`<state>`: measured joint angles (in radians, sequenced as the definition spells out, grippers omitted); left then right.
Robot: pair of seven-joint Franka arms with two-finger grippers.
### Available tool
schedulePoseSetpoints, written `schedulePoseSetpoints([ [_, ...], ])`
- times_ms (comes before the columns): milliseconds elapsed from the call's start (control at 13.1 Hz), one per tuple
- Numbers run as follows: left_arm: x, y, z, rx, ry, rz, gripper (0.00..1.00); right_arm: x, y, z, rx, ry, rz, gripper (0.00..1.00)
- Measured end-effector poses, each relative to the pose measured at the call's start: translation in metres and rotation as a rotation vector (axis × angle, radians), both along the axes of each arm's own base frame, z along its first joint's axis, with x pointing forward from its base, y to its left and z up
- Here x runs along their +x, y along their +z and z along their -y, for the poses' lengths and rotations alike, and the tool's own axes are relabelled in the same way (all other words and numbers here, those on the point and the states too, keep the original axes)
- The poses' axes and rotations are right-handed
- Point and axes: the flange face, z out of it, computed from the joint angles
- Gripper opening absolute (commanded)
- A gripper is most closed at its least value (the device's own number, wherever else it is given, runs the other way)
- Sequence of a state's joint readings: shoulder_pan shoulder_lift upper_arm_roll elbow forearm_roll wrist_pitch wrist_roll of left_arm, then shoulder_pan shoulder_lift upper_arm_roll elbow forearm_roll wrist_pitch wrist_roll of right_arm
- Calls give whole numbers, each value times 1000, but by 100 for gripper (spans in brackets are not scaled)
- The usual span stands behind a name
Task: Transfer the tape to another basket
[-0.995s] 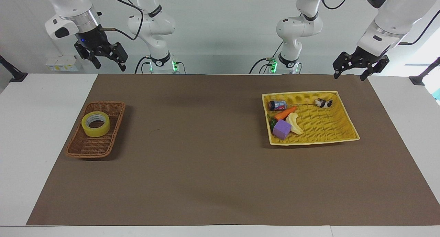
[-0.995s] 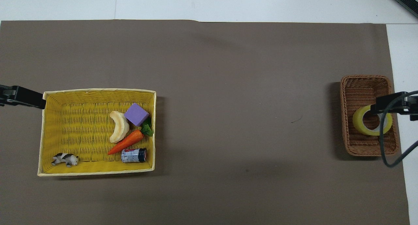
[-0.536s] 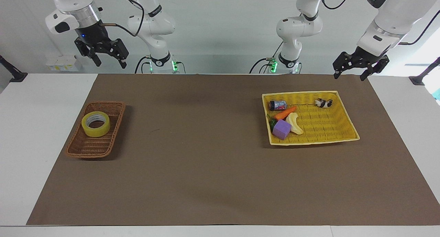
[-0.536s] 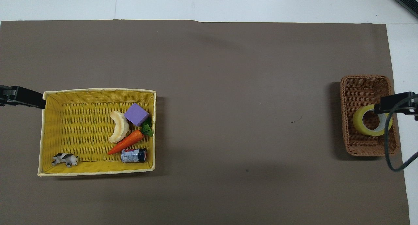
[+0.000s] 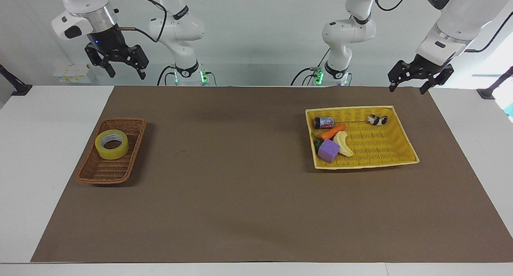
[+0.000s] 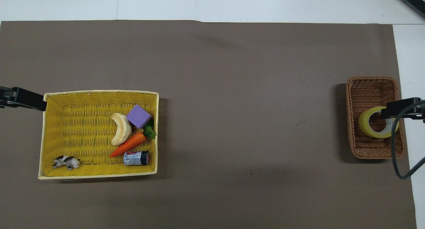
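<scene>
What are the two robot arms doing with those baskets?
Right now neither arm is holding anything. The roll of translucent yellow tape lies in the small dark brown wicker basket at the right arm's end of the table. The right gripper hangs open, high above the table's edge near that basket. The left gripper waits, open, raised near the flat yellow woven tray basket, which holds a toy carrot, a purple block and other small things.

Tape (image 5: 112, 144) in basket (image 5: 105, 172)
</scene>
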<state>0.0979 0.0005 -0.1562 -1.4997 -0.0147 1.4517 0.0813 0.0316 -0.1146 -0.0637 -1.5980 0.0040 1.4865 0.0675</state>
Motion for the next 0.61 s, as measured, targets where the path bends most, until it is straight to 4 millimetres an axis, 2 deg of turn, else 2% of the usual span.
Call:
schedulePoseSetpoints([
  [612, 0, 0, 1, 0, -3, -3, 100, 0, -3, -2, 0, 43, -6, 100],
])
